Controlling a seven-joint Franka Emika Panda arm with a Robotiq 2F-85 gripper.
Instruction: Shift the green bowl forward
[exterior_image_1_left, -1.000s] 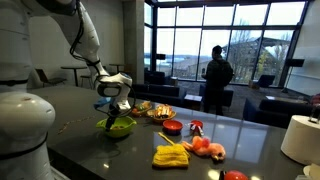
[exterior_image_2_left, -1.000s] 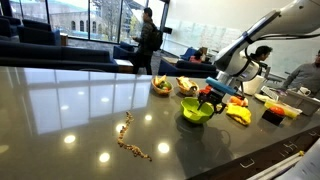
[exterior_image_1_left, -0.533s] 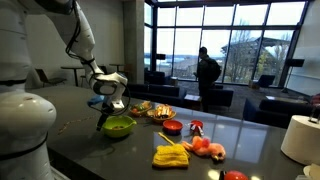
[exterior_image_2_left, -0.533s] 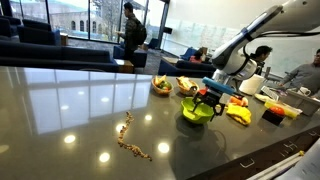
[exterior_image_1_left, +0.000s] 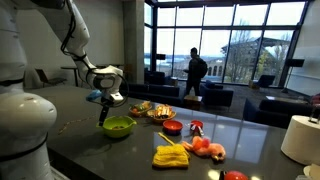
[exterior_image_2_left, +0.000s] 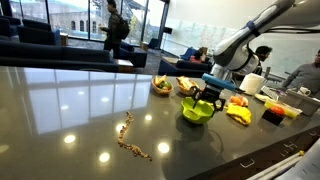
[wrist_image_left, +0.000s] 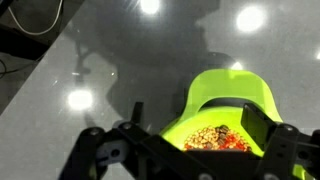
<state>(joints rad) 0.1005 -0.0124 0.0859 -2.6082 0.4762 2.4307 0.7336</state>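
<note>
Hand (exterior_image_1_left: 105, 112) came up off the green bowl (exterior_image_1_left: 118, 126)
Fingers spread and empty, it had lifted clear; the green bowl sat on the counter (exterior_image_1_left: 95, 155), a little way from the red bowl (exterior_image_1_left: 172, 126). Shift looked done.

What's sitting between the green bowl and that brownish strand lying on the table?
Nothing. In an exterior view, only bare glossy table separates the green bowl from the strand.
</note>
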